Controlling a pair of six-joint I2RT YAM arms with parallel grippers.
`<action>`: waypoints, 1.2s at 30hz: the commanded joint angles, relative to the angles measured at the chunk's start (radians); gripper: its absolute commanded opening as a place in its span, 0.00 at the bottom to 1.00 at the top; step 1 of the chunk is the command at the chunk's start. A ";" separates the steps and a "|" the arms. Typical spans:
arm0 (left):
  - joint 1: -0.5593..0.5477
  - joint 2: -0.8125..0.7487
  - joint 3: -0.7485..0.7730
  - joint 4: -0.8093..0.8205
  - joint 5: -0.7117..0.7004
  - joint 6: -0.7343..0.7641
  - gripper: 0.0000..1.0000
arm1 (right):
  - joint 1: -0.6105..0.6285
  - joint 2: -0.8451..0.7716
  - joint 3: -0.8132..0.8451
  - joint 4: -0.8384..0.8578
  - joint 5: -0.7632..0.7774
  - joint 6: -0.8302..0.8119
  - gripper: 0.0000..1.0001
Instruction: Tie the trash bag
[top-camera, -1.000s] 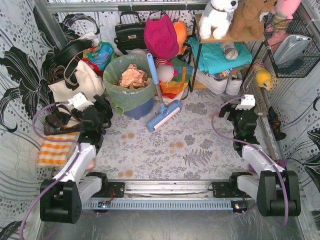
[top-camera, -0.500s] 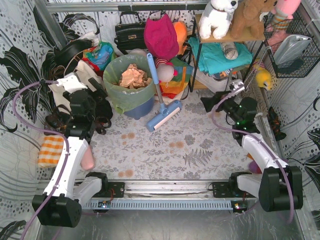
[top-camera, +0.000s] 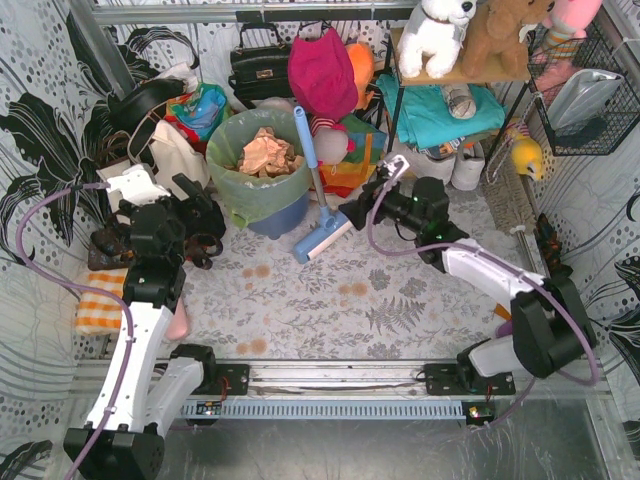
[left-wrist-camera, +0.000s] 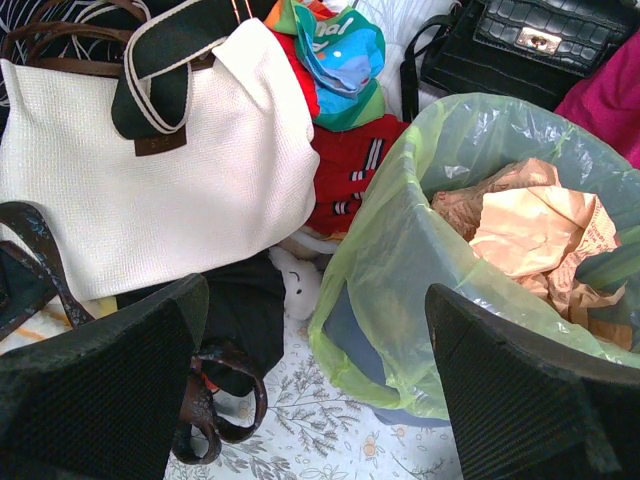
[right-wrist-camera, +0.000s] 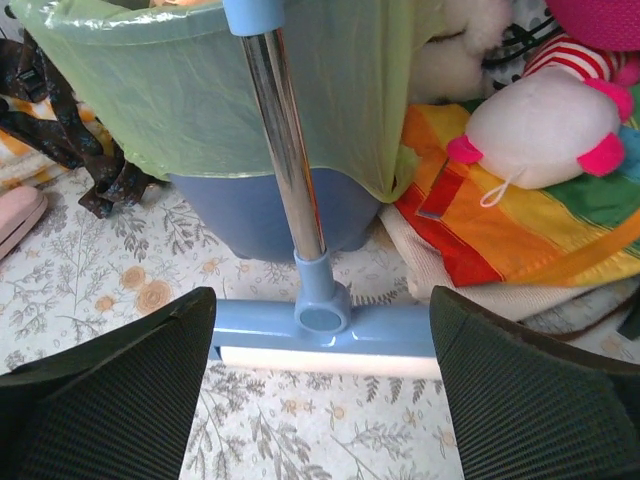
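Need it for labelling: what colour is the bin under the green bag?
Blue-grey. The bin shows best in the right wrist view, below the bag.

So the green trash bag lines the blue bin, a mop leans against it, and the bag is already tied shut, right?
Not tied. The top view shows the trash bag open, its mouth folded over the rim of the bin, with crumpled paper showing inside. It does line the blue bin, and the mop leans against it.
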 joint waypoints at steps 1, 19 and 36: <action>0.006 -0.008 -0.008 0.048 0.008 0.033 0.98 | 0.039 0.092 0.099 0.042 0.022 -0.058 0.85; 0.014 -0.003 -0.010 0.059 0.083 0.024 0.98 | 0.089 0.343 0.268 0.145 -0.003 -0.089 0.71; 0.027 -0.002 -0.021 0.072 0.111 0.016 0.98 | 0.103 0.433 0.280 0.225 -0.026 -0.086 0.41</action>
